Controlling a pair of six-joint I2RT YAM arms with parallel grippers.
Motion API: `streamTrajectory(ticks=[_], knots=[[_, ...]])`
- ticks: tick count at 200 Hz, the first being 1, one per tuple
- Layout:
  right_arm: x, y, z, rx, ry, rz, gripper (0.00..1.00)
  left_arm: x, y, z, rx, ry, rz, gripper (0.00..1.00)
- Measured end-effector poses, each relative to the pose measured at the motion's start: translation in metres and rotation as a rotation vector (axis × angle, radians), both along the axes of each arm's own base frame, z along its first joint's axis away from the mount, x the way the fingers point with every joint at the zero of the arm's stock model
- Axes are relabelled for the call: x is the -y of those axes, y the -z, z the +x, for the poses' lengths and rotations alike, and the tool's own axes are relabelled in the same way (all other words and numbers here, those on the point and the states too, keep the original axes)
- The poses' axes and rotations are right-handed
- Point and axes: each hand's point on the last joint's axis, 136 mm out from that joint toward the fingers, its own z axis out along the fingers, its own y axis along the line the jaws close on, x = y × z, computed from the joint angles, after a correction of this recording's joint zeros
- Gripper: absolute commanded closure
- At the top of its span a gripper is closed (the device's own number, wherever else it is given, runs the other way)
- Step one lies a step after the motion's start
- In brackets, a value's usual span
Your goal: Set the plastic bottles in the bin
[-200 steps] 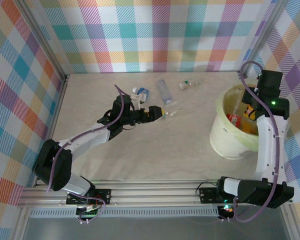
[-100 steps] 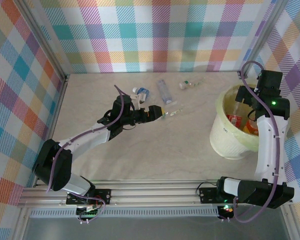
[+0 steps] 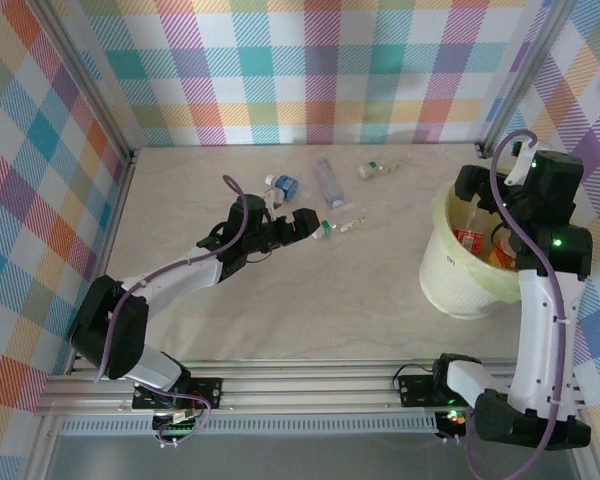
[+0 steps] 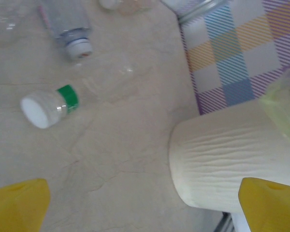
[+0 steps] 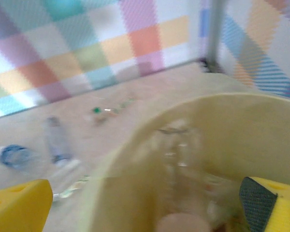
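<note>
The cream-white bin [image 3: 458, 272] stands at the right with several plastic bottles [image 3: 472, 232] inside. My right gripper [image 3: 488, 200] hovers open above the bin's far rim; its yellow fingertips [image 5: 19, 205] frame the blurred bin [image 5: 261, 130] and nothing is between them. My left gripper [image 3: 315, 226] is open and well above the table at mid-table, just left of a clear bottle with a green-banded white cap [image 3: 340, 225]. In the left wrist view that bottle [image 4: 48, 104] lies ahead of the left gripper [image 4: 145, 212], apart from it. The bin [image 4: 232, 159] rises at the right.
More bottles lie behind the left gripper: a blue-labelled one [image 3: 283, 185], a long clear one [image 3: 328, 180] and a small one [image 3: 375, 170]. Plaid walls close in the table on three sides. The bin sits close to the right wall.
My right gripper opened and let an orange-labelled bottle drop into the bin, then rose and drew back. The left gripper edged up closer to the green-capped bottle.
</note>
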Motion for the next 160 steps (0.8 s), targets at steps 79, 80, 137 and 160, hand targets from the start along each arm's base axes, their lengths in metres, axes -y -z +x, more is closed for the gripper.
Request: streamTrajectory(ticks=[79,80,137,160], knots=[[-0.167,0.013,0.022,-0.01,-0.515,0.052,0.0,-0.041,0.018,0.001,-0.039,-0.197,0.126,0.0],[-0.168,0.014,0.023,-0.011,-0.518,0.051,0.0,-0.042,0.019,0.001,-0.039,-0.199,0.128,0.0],[-0.253,0.085,0.047,-0.16,-0.632,-0.064,0.0,-0.071,0.018,-0.01,-0.028,-0.294,0.182,0.0],[-0.273,0.105,0.05,-0.19,-0.635,-0.101,0.0,-0.084,0.02,-0.019,-0.023,-0.328,0.195,0.0]])
